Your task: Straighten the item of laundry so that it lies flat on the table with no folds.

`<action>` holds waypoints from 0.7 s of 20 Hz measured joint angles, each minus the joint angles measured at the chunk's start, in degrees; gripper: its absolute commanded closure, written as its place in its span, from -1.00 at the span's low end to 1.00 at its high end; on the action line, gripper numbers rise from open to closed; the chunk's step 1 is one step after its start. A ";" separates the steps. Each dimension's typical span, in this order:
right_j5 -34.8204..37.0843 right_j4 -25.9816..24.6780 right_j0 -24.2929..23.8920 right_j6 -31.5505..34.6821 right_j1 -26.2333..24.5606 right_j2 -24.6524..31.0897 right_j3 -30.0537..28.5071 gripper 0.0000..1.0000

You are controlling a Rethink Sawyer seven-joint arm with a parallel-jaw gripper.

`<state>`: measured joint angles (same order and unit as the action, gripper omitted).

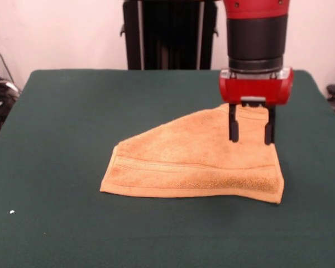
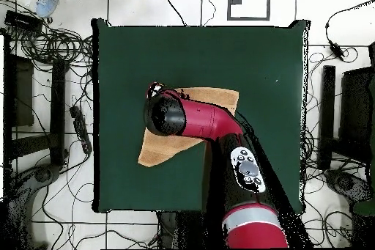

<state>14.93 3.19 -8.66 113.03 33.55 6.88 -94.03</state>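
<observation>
The orange-tan towel (image 1: 184,162) lies on the dark green table (image 1: 56,139), right of centre. It is folded over into a rough triangle, with a ribbed band along its near edge and a peak at the far right. My gripper (image 1: 251,139) hangs over the towel's far right part. Its two black fingers (image 1: 233,125) are spread apart with nothing between them, tips several centimetres above the cloth. In the overhead view the arm (image 2: 167,115) covers the gripper and the towel's middle. Two parts of the towel (image 2: 216,97) show on either side of the arm.
The robot's black pedestal (image 1: 167,33) stands at the table's far edge. A small white speck (image 1: 12,211) lies near the front left of the table. Cables and dark equipment (image 2: 44,115) ring the table (image 2: 124,56) on the floor.
</observation>
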 measured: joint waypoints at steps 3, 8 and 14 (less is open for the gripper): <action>-0.01 0.00 -0.01 0.00 -1.79 0.00 1.12 -1.00; -0.66 0.01 0.10 0.00 -4.83 -0.01 2.44 -1.00; -3.45 0.04 0.70 0.00 -10.69 -0.01 4.10 -1.00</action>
<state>11.48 3.23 -7.96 113.03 22.87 6.88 -89.92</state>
